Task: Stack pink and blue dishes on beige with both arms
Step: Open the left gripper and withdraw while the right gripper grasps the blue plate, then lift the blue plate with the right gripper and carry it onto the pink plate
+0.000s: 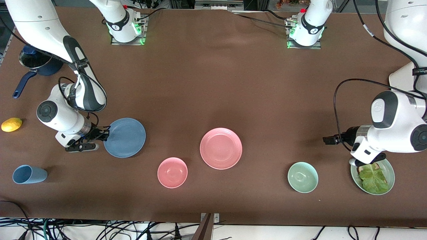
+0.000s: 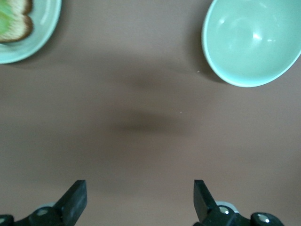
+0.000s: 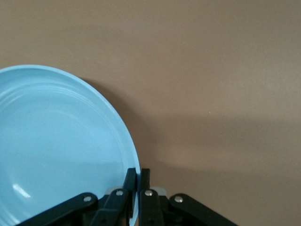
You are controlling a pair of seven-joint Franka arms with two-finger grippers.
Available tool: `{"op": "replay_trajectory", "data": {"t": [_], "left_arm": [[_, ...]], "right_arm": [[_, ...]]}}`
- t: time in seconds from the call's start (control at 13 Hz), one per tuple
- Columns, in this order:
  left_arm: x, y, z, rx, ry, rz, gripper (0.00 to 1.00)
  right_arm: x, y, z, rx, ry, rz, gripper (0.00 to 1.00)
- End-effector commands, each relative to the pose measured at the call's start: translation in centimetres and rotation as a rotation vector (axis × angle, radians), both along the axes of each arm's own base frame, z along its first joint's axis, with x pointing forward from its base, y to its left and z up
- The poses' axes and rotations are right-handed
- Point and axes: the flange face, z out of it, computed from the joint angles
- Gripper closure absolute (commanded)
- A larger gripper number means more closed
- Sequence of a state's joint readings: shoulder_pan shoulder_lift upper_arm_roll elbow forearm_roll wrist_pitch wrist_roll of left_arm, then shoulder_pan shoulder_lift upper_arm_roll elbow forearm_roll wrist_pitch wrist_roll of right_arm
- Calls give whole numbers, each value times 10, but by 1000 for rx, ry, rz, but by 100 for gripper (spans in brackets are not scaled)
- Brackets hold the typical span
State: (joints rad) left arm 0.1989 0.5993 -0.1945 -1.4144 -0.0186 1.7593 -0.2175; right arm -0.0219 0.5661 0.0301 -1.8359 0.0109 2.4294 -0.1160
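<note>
The blue plate (image 1: 125,137) lies toward the right arm's end of the table. My right gripper (image 1: 106,132) is shut on its rim at the edge facing that end. The right wrist view shows the rim of the blue plate (image 3: 56,150) pinched between the two fingers of the right gripper (image 3: 138,176). The pink plate (image 1: 221,148) sits alone near the table's middle, untouched. My left gripper (image 1: 328,140) hangs open over bare tabletop toward the left arm's end, and nothing lies between the fingers of the left gripper (image 2: 141,197). The beige plate is out of view.
A small pink bowl (image 1: 172,172) sits nearer the camera than the pink plate. A green bowl (image 1: 303,177) (image 2: 254,42) and a pale green plate (image 1: 391,173) (image 2: 42,33) with lettuce lie by the left gripper. A blue cup (image 1: 29,174), a lemon (image 1: 11,124) and a dark blue pot (image 1: 36,61) sit at the right arm's end.
</note>
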Motion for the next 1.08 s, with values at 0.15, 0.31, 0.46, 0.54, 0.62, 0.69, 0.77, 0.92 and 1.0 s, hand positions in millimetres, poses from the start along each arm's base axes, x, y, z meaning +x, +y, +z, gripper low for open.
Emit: {"op": "replay_trajectory", "data": {"t": [0.15, 0.31, 0.46, 0.54, 0.62, 0.69, 0.77, 0.92, 1.0], "left_arm": [[-29, 47, 60, 5, -32, -177, 0], [-41, 59, 102, 38, -82, -161, 0], [-45, 40, 136, 60, -135, -193, 0], [-53, 27, 146, 66, -145, -214, 0], [-59, 16, 159, 75, -164, -232, 0], [-65, 5, 172, 82, -181, -246, 0], [-73, -9, 180, 84, -182, -262, 0], [-90, -29, 194, 89, -193, -294, 0], [-98, -30, 207, 92, -211, -295, 0]], "right_arm": [[35, 32, 89, 119, 65, 6, 100], [42, 47, 113, 131, 65, 28, 100], [42, 76, 126, 153, 53, 66, 100], [43, 92, 134, 164, 42, 73, 100], [42, 111, 136, 167, 41, 77, 100], [38, 135, 135, 160, 41, 84, 100], [34, 158, 134, 156, 45, 92, 100], [26, 195, 131, 154, 52, 55, 100], [22, 213, 130, 156, 42, 49, 100]]}}
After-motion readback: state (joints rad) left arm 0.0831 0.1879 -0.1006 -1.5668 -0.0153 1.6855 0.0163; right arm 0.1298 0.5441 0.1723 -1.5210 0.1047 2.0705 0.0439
